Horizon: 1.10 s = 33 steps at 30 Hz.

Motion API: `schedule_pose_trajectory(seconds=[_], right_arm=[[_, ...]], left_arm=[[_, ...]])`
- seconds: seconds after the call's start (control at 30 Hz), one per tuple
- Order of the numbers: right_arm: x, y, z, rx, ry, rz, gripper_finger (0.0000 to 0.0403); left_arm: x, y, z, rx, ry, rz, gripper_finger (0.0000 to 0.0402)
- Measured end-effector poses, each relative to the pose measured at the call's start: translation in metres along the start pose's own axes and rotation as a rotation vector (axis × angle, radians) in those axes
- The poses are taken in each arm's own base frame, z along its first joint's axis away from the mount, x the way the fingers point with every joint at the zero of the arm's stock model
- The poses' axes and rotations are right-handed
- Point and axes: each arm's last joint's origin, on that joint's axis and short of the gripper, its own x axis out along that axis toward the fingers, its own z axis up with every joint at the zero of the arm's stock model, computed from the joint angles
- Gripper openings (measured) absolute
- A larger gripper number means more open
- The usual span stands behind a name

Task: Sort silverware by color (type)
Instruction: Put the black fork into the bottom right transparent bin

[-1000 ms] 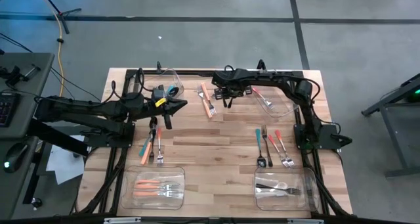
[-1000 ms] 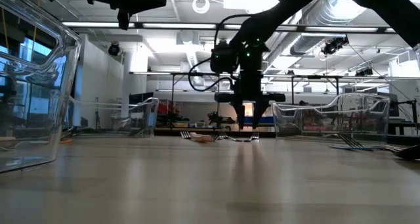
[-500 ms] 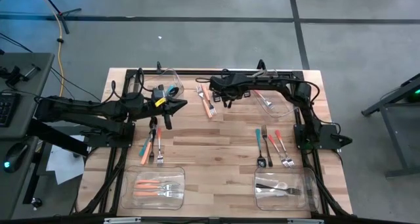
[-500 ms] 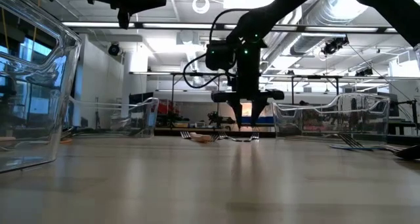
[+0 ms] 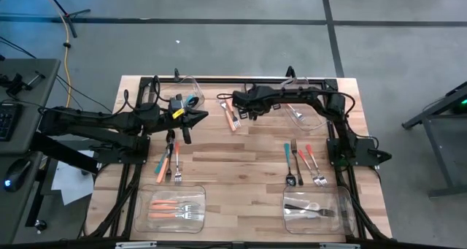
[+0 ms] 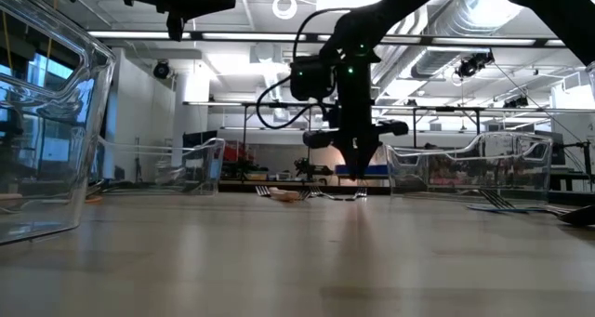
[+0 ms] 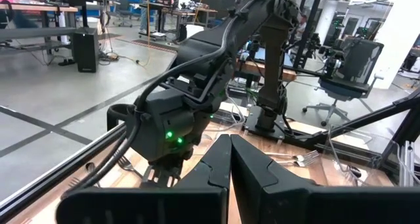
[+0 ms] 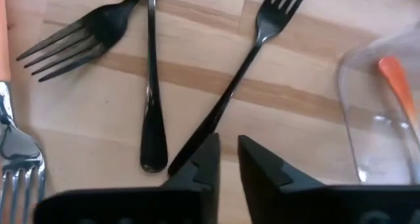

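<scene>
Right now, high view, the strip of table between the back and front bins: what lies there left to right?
Mixed pile of teal, black and orange-handled pieces → teal-handled piece → black fork → two red-orange-handled forks.

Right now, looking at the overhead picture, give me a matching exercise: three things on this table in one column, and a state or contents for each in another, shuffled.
Column one:
1. lower-left bin
2. lower-right bin
3. left gripper

Column two:
A. shut, holding nothing, over the table's left half
B. contains orange-handled forks
C. contains black forks

Pairs: 1-B, 2-C, 3-A
</scene>
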Motion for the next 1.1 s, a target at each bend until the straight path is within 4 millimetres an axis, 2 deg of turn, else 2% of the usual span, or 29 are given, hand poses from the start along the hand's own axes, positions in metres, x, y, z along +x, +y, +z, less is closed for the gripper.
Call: schedule_pose_trajectory(seconds=[0.1, 0.3, 1.1], right_arm=[[0.004, 0.003, -0.002, -0.049, -0.010, -0.009, 0.0005], [0.015, 0.011, -0.004, -0.086, 0.020, 0.029, 0.0001], [0.028, 0.018, -0.013, -0.199, 0.056, 0.023, 0.0000]], left_arm=[[0.000, 0.000, 0.000, 0.000, -0.001, 0.000, 0.0000], [0.000, 0.000, 0.000, 0.009, -0.001, 0.000, 0.0000], [0.000, 0.000, 0.000, -0.001, 0.003, -0.017, 0.0000]])
